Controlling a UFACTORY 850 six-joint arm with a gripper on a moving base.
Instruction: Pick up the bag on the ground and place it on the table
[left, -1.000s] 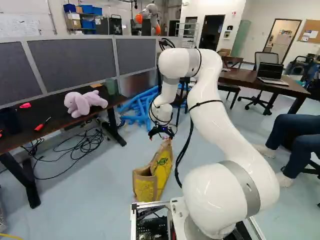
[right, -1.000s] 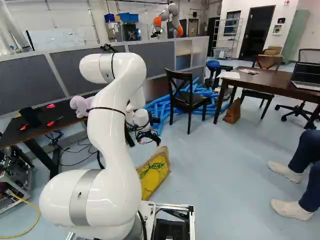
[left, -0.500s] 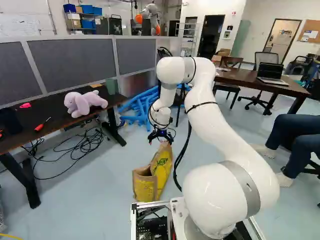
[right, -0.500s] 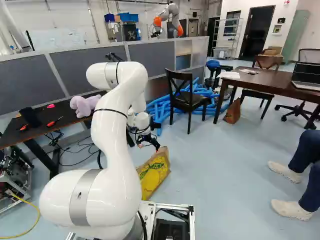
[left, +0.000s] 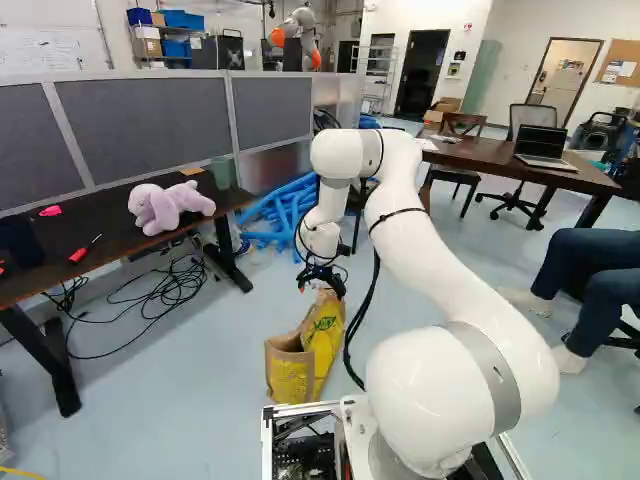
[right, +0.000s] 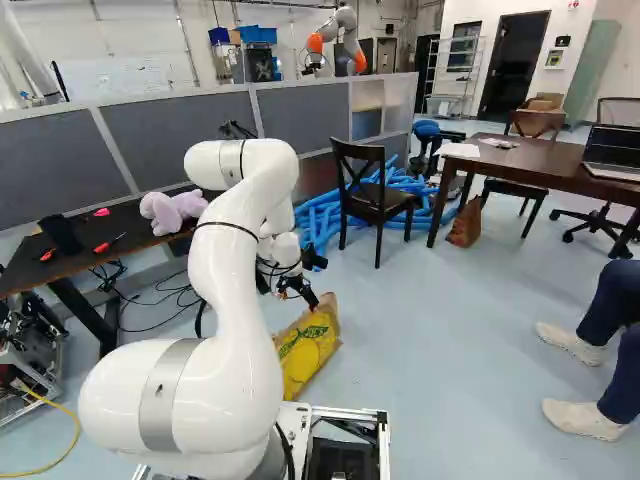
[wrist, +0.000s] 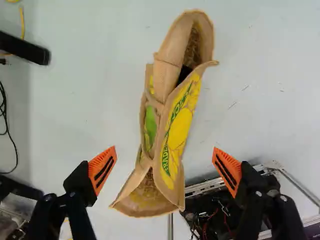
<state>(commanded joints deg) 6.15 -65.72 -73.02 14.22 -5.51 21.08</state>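
My gripper (left: 320, 284) hangs low over the upper edge of the tan and yellow bag (left: 322, 345), which stands on the floor just ahead of the base. In the wrist view the gripper (wrist: 166, 167) is open, its orange pads wide apart. The bag (wrist: 177, 127) lies below and ahead, one end reaching between the fingers without either pad gripping it. Its top gapes at both ends and pinches inward at the middle. A dark table (left: 110, 228) stands on the left, and a brown table (right: 560, 168) farther off on the right.
A purple plush toy (left: 170, 207) and red-handled tools rest on the dark table. Behind the bag are blue tubes (right: 325, 215) and a black chair (right: 375, 200). Cables (left: 165, 295) lie under the dark table. Another robot (right: 345, 40) stands beyond the partition. A laptop (left: 545, 145) sits on the brown table.
The arm has come down and drawn back a little, bringing the gripper lower over the bag. The bag and the base have stayed in place.
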